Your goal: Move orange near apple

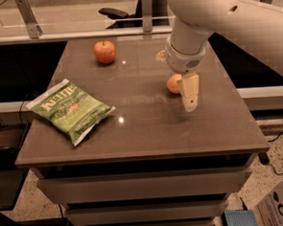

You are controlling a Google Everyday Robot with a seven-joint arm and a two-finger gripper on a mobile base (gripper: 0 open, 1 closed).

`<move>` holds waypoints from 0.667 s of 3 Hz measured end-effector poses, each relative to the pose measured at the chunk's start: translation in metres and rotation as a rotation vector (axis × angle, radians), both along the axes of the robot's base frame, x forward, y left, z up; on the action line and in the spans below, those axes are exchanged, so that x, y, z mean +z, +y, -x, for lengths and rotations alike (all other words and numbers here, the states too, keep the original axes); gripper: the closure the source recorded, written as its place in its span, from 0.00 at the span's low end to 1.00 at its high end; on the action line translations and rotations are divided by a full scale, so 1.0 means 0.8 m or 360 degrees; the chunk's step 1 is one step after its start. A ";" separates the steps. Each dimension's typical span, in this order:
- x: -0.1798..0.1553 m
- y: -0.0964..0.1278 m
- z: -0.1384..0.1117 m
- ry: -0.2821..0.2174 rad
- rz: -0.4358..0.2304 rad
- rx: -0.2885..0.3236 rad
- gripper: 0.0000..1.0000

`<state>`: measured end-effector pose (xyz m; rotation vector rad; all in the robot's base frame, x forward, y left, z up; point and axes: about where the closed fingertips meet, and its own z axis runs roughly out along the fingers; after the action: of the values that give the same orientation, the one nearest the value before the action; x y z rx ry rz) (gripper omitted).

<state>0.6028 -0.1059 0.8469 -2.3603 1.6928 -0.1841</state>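
Gripper (189,101) hangs tip-down with the orange (172,83) just beside and partly behind it, apparently lined up for a grasp (open or closed: cannot tell), while the apple (104,51) sits well apart from it, so the carry is judged not yet begun.

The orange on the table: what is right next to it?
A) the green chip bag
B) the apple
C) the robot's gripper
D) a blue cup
C: the gripper hangs right beside the orange, partly covering its right side, while the apple sits far off at the back left and the chip bag lies near the table's front left.
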 end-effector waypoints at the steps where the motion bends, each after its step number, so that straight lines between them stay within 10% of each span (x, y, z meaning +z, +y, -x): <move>1: -0.005 -0.001 -0.002 0.0009 -0.0019 -0.0006 0.00; 2: -0.017 -0.006 -0.009 0.0039 -0.0044 -0.0016 0.00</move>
<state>0.6100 -0.1109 0.8332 -2.3435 1.7073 -0.1333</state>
